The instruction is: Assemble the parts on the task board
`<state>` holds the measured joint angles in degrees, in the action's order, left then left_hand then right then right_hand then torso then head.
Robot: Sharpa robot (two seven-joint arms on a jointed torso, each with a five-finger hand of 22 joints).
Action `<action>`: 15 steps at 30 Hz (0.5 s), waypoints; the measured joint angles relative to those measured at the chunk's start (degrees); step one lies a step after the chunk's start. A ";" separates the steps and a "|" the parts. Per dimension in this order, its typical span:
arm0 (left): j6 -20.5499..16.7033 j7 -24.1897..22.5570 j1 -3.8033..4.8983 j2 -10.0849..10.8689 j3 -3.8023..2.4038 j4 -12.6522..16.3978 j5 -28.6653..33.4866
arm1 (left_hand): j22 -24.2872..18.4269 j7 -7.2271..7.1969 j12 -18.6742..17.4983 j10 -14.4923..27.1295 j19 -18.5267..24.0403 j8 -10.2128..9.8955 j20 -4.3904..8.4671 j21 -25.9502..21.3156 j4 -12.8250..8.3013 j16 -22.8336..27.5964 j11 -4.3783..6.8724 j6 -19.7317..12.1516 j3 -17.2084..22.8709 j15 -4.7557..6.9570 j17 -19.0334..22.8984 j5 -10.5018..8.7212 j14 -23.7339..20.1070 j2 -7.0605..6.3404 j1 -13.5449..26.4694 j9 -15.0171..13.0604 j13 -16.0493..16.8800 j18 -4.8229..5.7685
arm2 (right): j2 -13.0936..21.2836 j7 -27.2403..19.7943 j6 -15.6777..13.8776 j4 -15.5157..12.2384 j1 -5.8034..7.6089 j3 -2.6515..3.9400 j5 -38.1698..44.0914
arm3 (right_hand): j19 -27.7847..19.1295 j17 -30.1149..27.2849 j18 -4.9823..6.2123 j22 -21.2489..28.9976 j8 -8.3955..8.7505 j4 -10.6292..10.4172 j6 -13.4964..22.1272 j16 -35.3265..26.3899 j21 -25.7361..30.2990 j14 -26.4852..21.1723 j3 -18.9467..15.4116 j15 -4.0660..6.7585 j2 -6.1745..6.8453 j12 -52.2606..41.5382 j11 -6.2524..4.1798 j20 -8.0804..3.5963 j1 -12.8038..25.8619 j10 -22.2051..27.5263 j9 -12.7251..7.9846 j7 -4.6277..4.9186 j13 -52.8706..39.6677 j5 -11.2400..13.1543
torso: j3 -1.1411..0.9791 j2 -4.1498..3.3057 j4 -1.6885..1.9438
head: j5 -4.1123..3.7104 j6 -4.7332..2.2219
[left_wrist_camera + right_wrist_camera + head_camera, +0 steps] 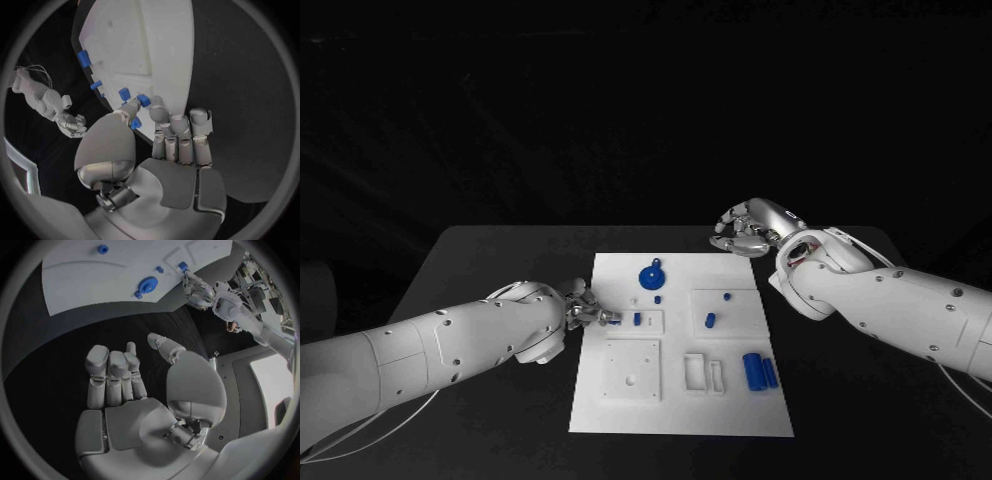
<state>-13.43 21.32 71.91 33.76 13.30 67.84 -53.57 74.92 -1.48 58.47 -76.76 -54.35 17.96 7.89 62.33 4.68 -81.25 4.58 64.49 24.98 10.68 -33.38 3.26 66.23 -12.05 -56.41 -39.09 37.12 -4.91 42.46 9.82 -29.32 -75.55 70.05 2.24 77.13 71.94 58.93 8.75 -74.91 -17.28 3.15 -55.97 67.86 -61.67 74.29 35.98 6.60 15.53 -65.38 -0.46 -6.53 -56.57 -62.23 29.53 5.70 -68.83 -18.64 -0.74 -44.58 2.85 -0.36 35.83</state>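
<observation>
The white task board (682, 400) lies in the middle of the black table (488, 260), long side running away from the robot. On it a round blue part (652, 275) sits near the far end, a small oval blue part (710, 320) lies in a square recess right of centre, and two blue cylinders (760, 371) lie side by side near the right edge.

The left hand (586, 308) is at the board's left edge, fingers reaching over it. A small blue part (144, 100) sits at its fingertips in the left wrist view, but whether it is pinched or only touched cannot be made out.

The right hand (747, 228) hangs off the board's far right corner, fingers loosely curled around nothing.
</observation>
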 measured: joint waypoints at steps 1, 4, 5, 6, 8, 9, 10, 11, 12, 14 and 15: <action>0.06 -0.17 0.03 0.00 -0.02 0.02 0.30 | 0.00 0.24 0.00 0.11 0.12 -0.22 -0.12 0.00 -0.66 0.00 -0.31 -0.52 -0.37 -0.29 0.00 0.03 -0.13 0.72 -0.72 0.00 0.00 0.00 | 0.00 0.00 0.00 0.00 0.00 0.00 0.00 | 0.00 0.00 0.00 0.00 0.00 0.00 0.00 0.00 0.00 0.00 0.00 0.00 0.00 0.00 0.00 0.00 0.00 0.00 0.00 0.00 0.00 0.00 | 0.01 0.00 0.01 | 0.01 0.01; 0.29 -0.63 0.10 -0.03 -0.07 0.05 1.12 | 0.00 0.44 0.29 0.22 0.32 -1.15 -0.28 0.00 -1.88 0.00 -0.42 -0.97 -1.12 -0.39 0.00 1.43 -0.21 1.84 -1.84 0.00 0.00 0.00 | -0.02 0.00 0.00 0.00 0.00 0.00 -0.01 | 0.00 0.00 -0.01 0.00 0.00 0.00 0.00 0.00 0.00 0.00 0.00 0.00 0.00 0.00 0.00 0.00 0.00 0.00 0.00 0.00 0.00 0.00 | 0.01 -0.01 0.02 | 0.04 0.03; 0.36 -0.74 0.11 -0.02 -0.07 0.03 1.32 | 0.00 0.64 0.29 0.30 0.50 -1.17 -0.10 0.00 -2.33 0.00 -0.51 -1.17 -1.56 -0.58 0.00 1.87 -0.41 2.14 -2.14 0.00 0.00 0.00 | -0.01 0.00 0.00 0.00 0.00 0.00 -0.02 | 0.00 0.00 0.00 0.00 0.00 0.00 0.00 0.00 0.00 0.00 0.00 0.00 0.00 0.00 0.00 0.01 0.00 0.00 0.00 0.00 0.00 0.00 | 0.00 -0.01 0.02 | 0.05 0.03; 0.45 -0.86 0.12 0.00 -0.08 -0.01 1.56 | 0.00 0.78 0.29 0.49 0.51 -1.22 -0.10 0.00 -2.66 0.00 -0.70 -1.31 -1.89 -0.59 0.00 2.24 -0.41 2.44 -2.44 -0.01 -0.03 0.00 | -0.02 0.00 0.00 0.00 0.00 0.00 -0.02 | 0.00 0.00 0.00 0.00 0.00 0.00 0.00 0.00 0.00 0.00 0.00 0.00 0.00 0.00 0.00 0.01 0.00 -0.01 0.00 0.00 0.00 0.00 | 0.00 -0.01 0.02 | 0.07 0.03; 0.61 -1.04 0.14 0.03 -0.08 -0.06 1.92 | 0.00 0.65 0.29 0.50 0.51 -1.81 -0.10 0.00 -3.31 0.00 -0.70 -1.46 -2.31 -0.59 0.00 2.80 -0.41 2.90 -2.90 -0.02 -0.07 -0.01 | -0.02 0.00 0.00 0.00 -0.01 0.00 -0.02 | 0.00 0.00 0.00 0.00 0.00 0.00 0.00 0.00 0.00 0.00 0.00 0.00 0.00 0.00 0.01 0.01 0.00 -0.01 -0.01 0.00 0.00 0.00 | -0.01 -0.01 0.02 | 0.08 0.03; 0.73 -1.14 0.15 0.05 -0.09 -0.09 2.16 | -0.01 0.63 0.51 0.50 0.67 -1.97 -0.26 0.00 -3.54 -0.08 -0.71 -1.57 -2.42 -0.59 0.00 3.08 -0.41 3.12 -3.11 -0.02 -0.07 0.00 | -0.02 0.00 0.00 -0.01 -0.01 0.00 -0.03 | -0.01 0.00 0.00 0.00 0.00 0.00 0.00 0.00 0.00 0.00 0.00 0.00 0.00 0.00 0.01 0.01 0.00 -0.01 -0.01 0.00 0.02 0.00 | -0.02 -0.01 0.02 | 0.12 0.03; 0.81 -1.20 0.16 0.06 -0.10 -0.12 2.33 | -0.01 0.60 0.51 0.51 0.71 -2.05 -0.30 0.00 -3.83 -0.22 -0.71 -1.60 -2.57 -0.60 0.01 3.36 -0.41 3.28 -3.26 -0.03 -0.07 0.00 | -0.02 0.00 0.00 -0.01 -0.01 0.00 -0.03 | -0.01 0.00 0.00 0.00 0.00 0.00 -0.01 0.00 0.00 0.00 0.00 0.00 0.00 0.00 0.01 0.02 0.00 -0.01 -0.01 -0.01 0.05 0.00 | -0.03 -0.01 0.02 | 0.15 0.04; 0.90 -1.26 0.18 0.07 -0.11 -0.15 2.50 | -0.01 0.64 0.51 0.63 0.71 -2.19 -0.30 0.00 -4.14 -0.22 -0.83 -1.75 -2.75 -0.79 0.00 3.69 -0.60 3.52 -3.48 -0.04 -0.11 0.00 | -0.01 0.00 0.00 -0.01 -0.01 0.00 -0.03 | -0.01 0.00 0.00 0.00 0.00 0.00 -0.01 0.00 0.00 0.00 0.00 0.00 0.00 0.00 0.01 0.02 0.00 -0.02 -0.01 -0.01 0.05 0.00 | -0.03 -0.01 0.01 | 0.16 0.04; 1.02 -1.33 0.19 0.08 -0.12 -0.17 2.73 | -0.01 0.77 0.51 0.71 0.71 -2.19 -0.30 0.00 -4.32 -0.22 -0.92 -1.89 -2.92 -0.81 0.01 3.91 -0.61 3.98 -3.44 -0.06 -0.15 0.00 | -0.01 0.00 0.00 -0.01 -0.01 0.00 -0.03 | -0.01 -0.01 0.00 0.00 0.00 0.00 -0.01 0.00 0.00 0.00 0.00 0.00 0.00 0.00 0.01 0.02 0.00 -0.02 -0.01 -0.01 0.05 0.00 | -0.03 0.00 -0.01 | 0.19 0.05; 1.21 -1.43 0.22 0.09 -0.13 -0.21 3.03 | -0.01 0.84 0.57 0.71 0.71 -2.53 -0.30 0.00 -4.80 -0.22 -0.92 -1.98 -3.30 -1.08 0.01 4.57 -0.51 4.57 -3.73 -0.08 -0.16 0.00 | -0.01 0.00 0.00 -0.02 -0.01 0.00 -0.04 | -0.05 -0.01 0.00 0.00 0.00 0.00 -0.02 0.00 0.00 0.00 0.00 0.00 0.00 0.00 0.02 0.06 0.00 -0.02 -0.01 -0.02 0.05 0.00 | -0.03 0.01 -0.01 | 0.21 0.06; 1.35 -1.50 0.24 0.10 -0.14 -0.23 3.23 | -0.01 1.05 0.77 0.80 0.71 -2.54 -0.30 0.00 -4.99 -0.22 -1.05 -2.19 -3.48 -1.10 0.01 4.97 -0.53 4.80 -3.96 -0.10 -0.16 -0.01 | -0.01 0.00 0.00 -0.03 -0.01 0.00 -0.04 | -0.08 -0.01 0.00 0.00 0.00 0.00 -0.01 0.00 0.00 0.00 0.00 0.00 0.00 0.00 0.02 0.09 0.00 -0.03 -0.01 -0.02 0.05 0.00 | -0.03 0.01 -0.01 | 0.21 0.06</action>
<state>-12.08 19.83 72.15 33.86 13.16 67.61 -50.34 74.91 -0.42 59.24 -75.96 -53.64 15.42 7.59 62.33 -0.31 -81.47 3.53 62.30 21.49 9.58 -33.38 8.23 65.70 -7.25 -60.37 -39.19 36.96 -4.91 42.45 9.82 -29.31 -75.58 70.05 2.24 77.09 71.87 58.92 8.75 -74.90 -17.28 3.15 -55.98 67.86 -61.67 74.29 35.98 6.60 15.53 -65.38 -0.44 -6.44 -56.58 -62.26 29.52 5.68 -68.78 -18.64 -0.77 -44.57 2.84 -0.15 35.89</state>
